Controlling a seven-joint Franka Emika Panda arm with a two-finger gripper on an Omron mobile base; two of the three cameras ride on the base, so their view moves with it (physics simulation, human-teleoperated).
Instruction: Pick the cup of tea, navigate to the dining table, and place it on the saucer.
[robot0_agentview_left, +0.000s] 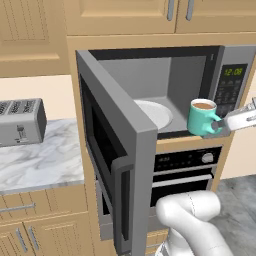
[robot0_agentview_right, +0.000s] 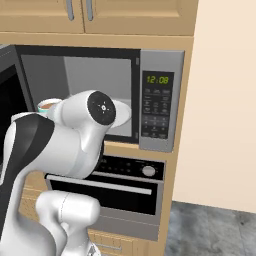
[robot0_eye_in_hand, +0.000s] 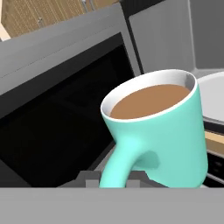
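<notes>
Teal-green ceramic cup of tea (robot0_agentview_left: 202, 117), nearly full of brown liquid, hangs upright just outside the open grey microwave (robot0_agentview_left: 165, 90). Two-finger gripper (robot0_agentview_left: 218, 125) is clamped on its side handle. Rigid, smooth, probably spill-prone; it wants level carrying.

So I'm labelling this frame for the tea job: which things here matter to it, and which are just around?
Part of the job:
- cup of tea, at the open microwave's front edge
- tool, shut on the cup's handle

Just around:
- microwave, door swung open
- white plate inside it
- toaster on the marble counter
- oven below
</notes>
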